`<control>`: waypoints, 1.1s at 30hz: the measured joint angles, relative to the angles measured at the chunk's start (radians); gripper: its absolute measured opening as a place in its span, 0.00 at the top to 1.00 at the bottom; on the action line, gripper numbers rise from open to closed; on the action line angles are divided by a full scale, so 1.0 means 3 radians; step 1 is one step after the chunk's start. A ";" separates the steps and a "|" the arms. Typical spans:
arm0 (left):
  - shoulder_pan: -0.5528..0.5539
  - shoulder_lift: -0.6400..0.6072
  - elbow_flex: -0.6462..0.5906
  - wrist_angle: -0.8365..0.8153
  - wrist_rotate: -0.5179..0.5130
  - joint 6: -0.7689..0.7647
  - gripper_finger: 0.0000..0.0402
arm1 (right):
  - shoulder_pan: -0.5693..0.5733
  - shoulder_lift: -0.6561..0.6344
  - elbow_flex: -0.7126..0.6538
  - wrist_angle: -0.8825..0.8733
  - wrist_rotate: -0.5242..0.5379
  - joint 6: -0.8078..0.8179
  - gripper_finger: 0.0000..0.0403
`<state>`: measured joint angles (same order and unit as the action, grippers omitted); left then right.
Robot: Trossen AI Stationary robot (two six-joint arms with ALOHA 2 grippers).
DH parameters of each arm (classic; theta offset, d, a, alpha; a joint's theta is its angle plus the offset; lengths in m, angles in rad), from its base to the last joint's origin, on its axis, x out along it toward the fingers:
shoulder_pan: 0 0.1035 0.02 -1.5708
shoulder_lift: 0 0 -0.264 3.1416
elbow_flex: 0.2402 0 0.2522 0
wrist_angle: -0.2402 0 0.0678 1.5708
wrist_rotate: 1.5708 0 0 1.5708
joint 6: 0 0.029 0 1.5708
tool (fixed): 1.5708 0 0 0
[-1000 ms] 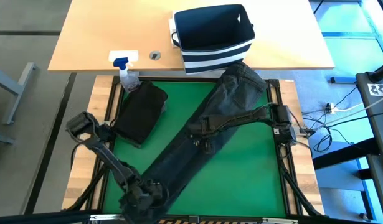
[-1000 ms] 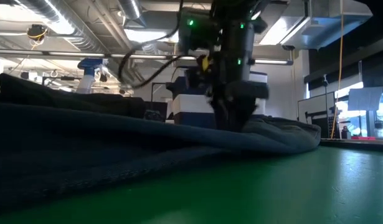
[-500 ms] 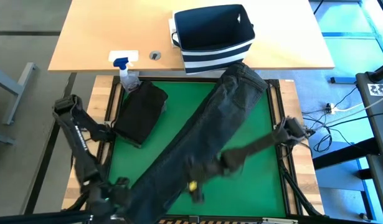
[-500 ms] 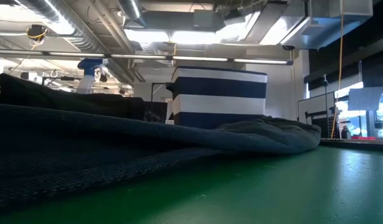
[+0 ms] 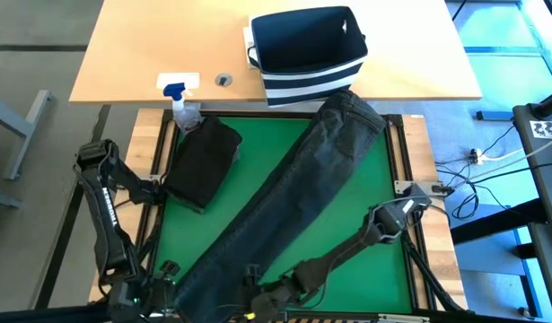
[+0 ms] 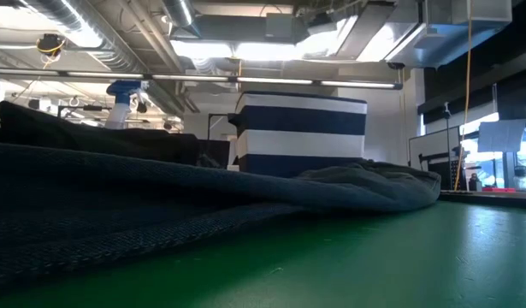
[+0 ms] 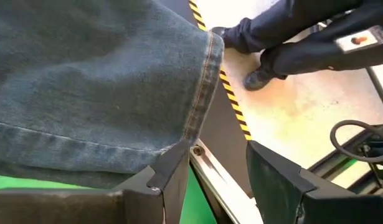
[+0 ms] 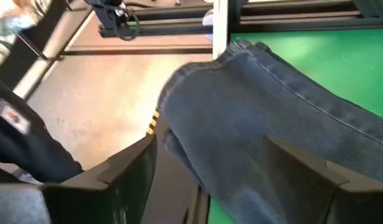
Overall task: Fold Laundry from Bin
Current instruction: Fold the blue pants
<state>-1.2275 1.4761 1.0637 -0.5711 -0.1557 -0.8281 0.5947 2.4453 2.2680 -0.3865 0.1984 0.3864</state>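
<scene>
Looks early-ish: the bin [image 5: 307, 52] sits empty, well beyond both arms, and one black garment [image 5: 202, 161] lies folded. The jeans [image 5: 284, 202] are still stretched flat; left gripper [image 7: 219, 180] and right gripper [image 8: 210, 171] both sit part open at their near hem, holding nothing.

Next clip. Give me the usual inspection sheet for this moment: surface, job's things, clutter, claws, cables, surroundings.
Surface: green mat in a wooden frame; light wooden table behind it.
Job's things: long blue denim garment spread diagonally across the mat, near end hanging over the front edge; folded black garment at the mat's left; striped bin on the wooden table.
Clutter: spray bottle beside the black garment.
Claws: left claw open at the denim's hem, front edge; right claw open over the same end. Neither holds cloth.
Cables: loose leads on the floor, right.
Surroundings: a person's dark legs and shoes by the front edge.
</scene>
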 joint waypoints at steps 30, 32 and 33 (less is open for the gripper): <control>-0.0011 0.0000 0.0000 -0.0070 -0.0209 -0.0023 0.62 | -0.0158 0.0729 0.0217 -0.0587 -0.0163 -0.0910 0.59; -0.0011 0.0000 -0.0001 -0.0069 -0.0256 -0.0023 0.62 | -0.0161 0.0729 0.0217 -0.0597 -0.0190 -0.0958 0.66; -0.0011 0.0000 0.0000 -0.0069 -0.0282 -0.0022 0.62 | -0.0161 0.0729 0.0217 -0.0601 -0.0189 -0.0968 0.71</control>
<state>-1.2308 1.4761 1.0637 -0.5919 -0.2404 -0.8347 0.5465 2.6640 2.3329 -0.5669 0.1416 0.0959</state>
